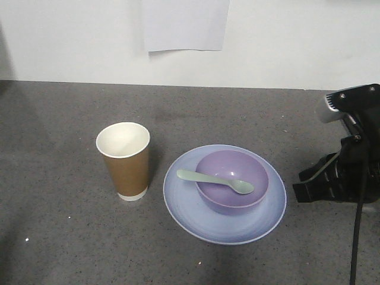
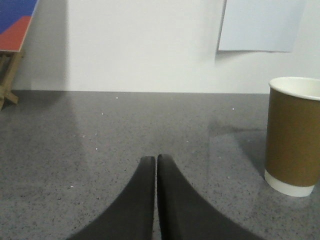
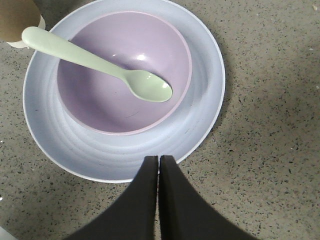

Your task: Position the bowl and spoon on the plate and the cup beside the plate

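Note:
The lavender bowl (image 1: pixel 228 169) sits in the middle of the pale blue plate (image 1: pixel 184 205). The mint-green spoon (image 1: pixel 214 180) lies across the bowl, scoop inside and handle over the left rim. The brown paper cup (image 1: pixel 123 160) stands upright just left of the plate. My right gripper (image 1: pixel 300 189) is shut and empty, to the right of the plate. From the right wrist, the right gripper (image 3: pixel 158 157) points at the plate (image 3: pixel 80 150), bowl (image 3: pixel 110 100) and spoon (image 3: pixel 100 62). My left gripper (image 2: pixel 155 158) is shut and empty, low over the counter, with the cup (image 2: pixel 292 140) ahead to its right.
A grey speckled counter (image 1: pixel 59 237) runs back to a white wall with a paper sheet (image 1: pixel 185 24) on it. The left wrist view shows a wooden easel with a blue and red board (image 2: pixel 12 30) at the far left.

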You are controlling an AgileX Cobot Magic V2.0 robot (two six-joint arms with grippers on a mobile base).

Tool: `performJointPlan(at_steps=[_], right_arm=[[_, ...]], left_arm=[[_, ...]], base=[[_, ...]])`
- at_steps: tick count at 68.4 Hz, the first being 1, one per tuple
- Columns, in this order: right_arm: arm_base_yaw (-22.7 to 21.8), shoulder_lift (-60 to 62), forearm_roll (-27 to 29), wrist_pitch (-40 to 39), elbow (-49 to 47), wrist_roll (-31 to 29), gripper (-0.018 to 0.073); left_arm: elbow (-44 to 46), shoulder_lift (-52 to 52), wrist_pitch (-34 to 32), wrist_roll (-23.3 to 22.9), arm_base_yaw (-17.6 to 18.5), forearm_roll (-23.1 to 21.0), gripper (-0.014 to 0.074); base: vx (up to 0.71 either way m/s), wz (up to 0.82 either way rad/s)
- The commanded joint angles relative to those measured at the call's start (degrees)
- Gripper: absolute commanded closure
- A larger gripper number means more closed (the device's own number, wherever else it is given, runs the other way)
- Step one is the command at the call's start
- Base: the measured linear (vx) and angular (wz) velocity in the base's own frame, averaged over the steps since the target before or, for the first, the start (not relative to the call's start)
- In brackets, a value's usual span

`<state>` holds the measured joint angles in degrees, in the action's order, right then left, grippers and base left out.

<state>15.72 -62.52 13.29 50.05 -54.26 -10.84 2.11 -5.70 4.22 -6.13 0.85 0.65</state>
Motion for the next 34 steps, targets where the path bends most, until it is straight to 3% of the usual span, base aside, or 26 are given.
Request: performJointPlan(at_steps=[1,22,34], right_arm=[[0.02,0.94,0.45,-2.54,-1.56,-0.27,0.0568],[0.02,0.94,0.45,-2.26,-1.56,-0.27,0.0568],[0.02,0.94,0.45,-2.28,-1.56,-0.27,0.0568]], left_arm=[[-1.49,3.58,-7.85,-0.97,-0.28,0.02,0.0604],[-2.5,7.22,-5.86,-0.93,-0.98,1.64,0.0604],[-2.5,7.22,-6.06,-0.87,0.55,1.76,0.0604]], base=[[0.0,0.0],[0.0,0.0],[0.0,0.0]])
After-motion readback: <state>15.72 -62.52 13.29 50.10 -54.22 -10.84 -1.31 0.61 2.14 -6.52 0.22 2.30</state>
